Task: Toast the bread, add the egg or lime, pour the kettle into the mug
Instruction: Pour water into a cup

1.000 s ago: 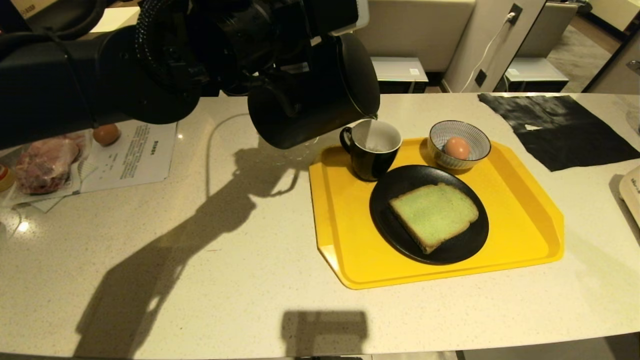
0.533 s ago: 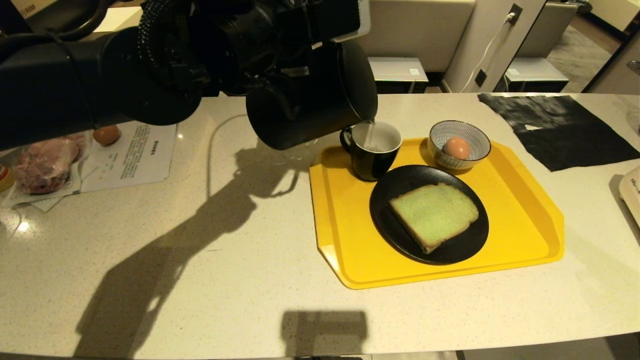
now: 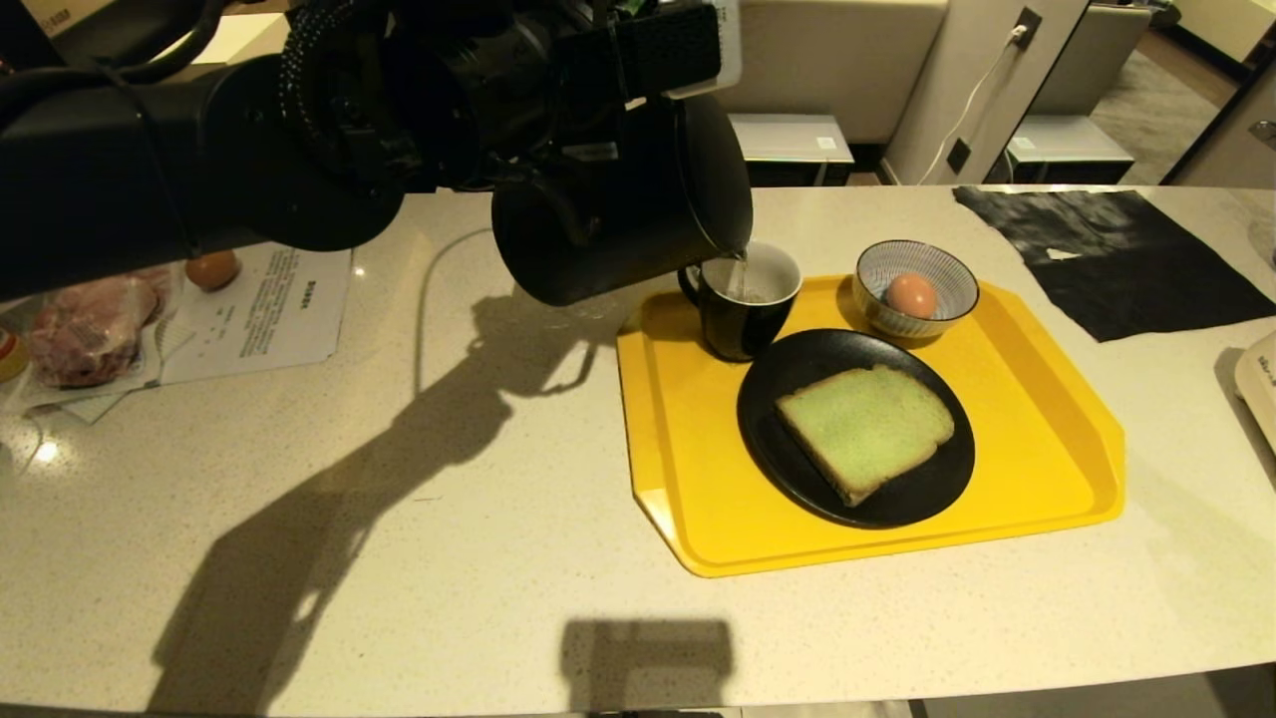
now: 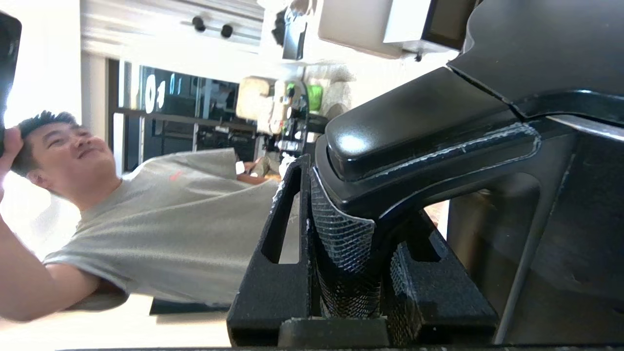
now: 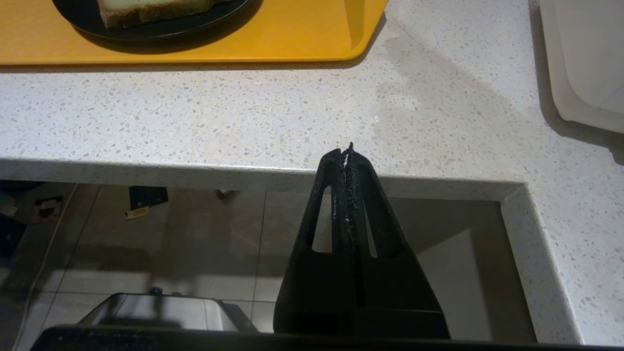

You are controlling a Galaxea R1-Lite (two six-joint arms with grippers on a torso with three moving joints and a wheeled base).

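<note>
Two eggs: one small pinkish-brown egg point(image 3: 911, 295) in the blue-and-white striped bowl point(image 3: 947, 267), one darker orange-brown egg point(image 3: 211, 268) far left on the counter beside a printed paper sheet point(image 3: 269, 309). One slice of pale green bread with tan crust point(image 3: 863, 429), flat on a round black plate point(image 3: 927, 499). One glossy black mug with white inside point(image 3: 740, 299), one yellow plastic tray point(image 3: 1047, 439) holding mug, bowl and plate.

One tall matte black kettle point(image 3: 618, 214), held in the air above the tray's far-left corner, tipped nearly level: long axis lies roughly sideways, base toward the robot's left, lid end and spout toward the mug. Thin water stream falls from the spout into the mug. Left gripper point(image 4: 351, 253) is clamped around the kettle's handle, seen close in the left wrist view. Right gripper point(image 5: 347, 156) sits pinched together with nothing in it, parked low off the counter's near edge.

Surface: pale speckled stone counter point(image 3: 399, 519), black cloth point(image 3: 1107, 254) at far right, wrapped raw meat point(image 3: 85, 329) far left. Beyond: beige furniture, a white cable up a column. A person in a grey T-shirt point(image 4: 161, 224) shows behind in the left wrist view.
</note>
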